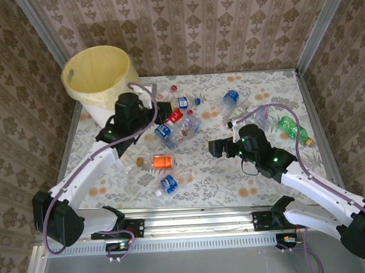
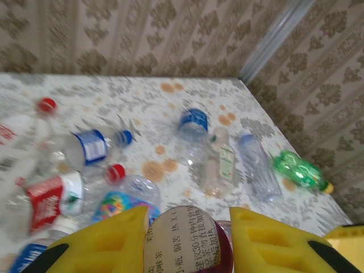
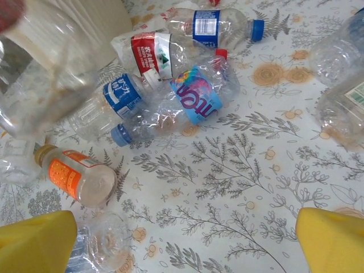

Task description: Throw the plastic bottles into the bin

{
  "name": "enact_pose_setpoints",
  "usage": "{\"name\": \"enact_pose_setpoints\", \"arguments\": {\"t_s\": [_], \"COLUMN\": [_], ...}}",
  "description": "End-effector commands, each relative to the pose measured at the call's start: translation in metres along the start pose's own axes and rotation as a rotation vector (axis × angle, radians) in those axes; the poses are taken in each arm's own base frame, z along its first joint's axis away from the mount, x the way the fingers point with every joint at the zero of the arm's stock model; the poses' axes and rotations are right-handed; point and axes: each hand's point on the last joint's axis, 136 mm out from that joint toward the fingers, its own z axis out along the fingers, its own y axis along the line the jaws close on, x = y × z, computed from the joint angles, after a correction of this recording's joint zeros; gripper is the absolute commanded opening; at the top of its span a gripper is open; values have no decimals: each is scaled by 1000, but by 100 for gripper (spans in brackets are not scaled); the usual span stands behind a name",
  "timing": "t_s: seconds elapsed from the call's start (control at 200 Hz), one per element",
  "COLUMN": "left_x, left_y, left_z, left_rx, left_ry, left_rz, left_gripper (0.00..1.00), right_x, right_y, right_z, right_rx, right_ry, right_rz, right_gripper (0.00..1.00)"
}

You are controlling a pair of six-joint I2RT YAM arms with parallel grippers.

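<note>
Left gripper, clamped on a bottle with a pale printed label, sits just right of the bin at upper left of the overhead view, its arm reaching forward from the lower-left base. This looks like the carry-to-bin step, and the next move calls for a swing left over the rim before release. Right gripper, jaws spread wide and empty, hovers at centre right above loose bottles.

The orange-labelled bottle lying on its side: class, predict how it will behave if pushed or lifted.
The orange-labelled bottle lies on its round side, so a sideways push would probably roll it. It looks clear and empty, so likely light for its size. Its glossy plastic wall may dent or slip under a squeeze.
</note>
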Motion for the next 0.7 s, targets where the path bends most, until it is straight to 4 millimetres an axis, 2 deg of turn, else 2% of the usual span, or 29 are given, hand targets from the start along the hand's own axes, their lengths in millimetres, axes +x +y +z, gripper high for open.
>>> {"name": "enact_pose_setpoints", "arguments": {"t_s": [0.0, 0.1, 0.13, 0.22, 0.46, 0.565, 0.695], "left_x": [-28, -50, -62, -92, -178, -205, -226], "left_y": [10, 14, 26, 32, 46, 55, 69], "left_z": [-24, -41, -49, -73, -151, -178, -196], "left_rx": [-69, -113, -160, -229, -483, -574, -676], "left_ry": [-46, -78, -101, -160, -421, -525, -616], "left_rz": [100, 165, 178, 248, 442, 484, 529], "left_gripper": [4, 4, 4, 4, 4, 4, 4], "right_x": [1, 2, 3, 6, 7, 6, 5], "right_y": [-11, -11, -11, -12, -12, -11, -12], "right_z": [-6, -6, -6, -4, 0, 2, 2], "right_rx": [44, 42, 42, 45, 44, 45, 48], "right_ry": [-20, -15, -10, 3, 6, 9, 9], "right_rz": [-3, -1, -3, -3, -1, -2, -6], "right_gripper": [100, 100, 100, 100, 100, 100, 100]}}
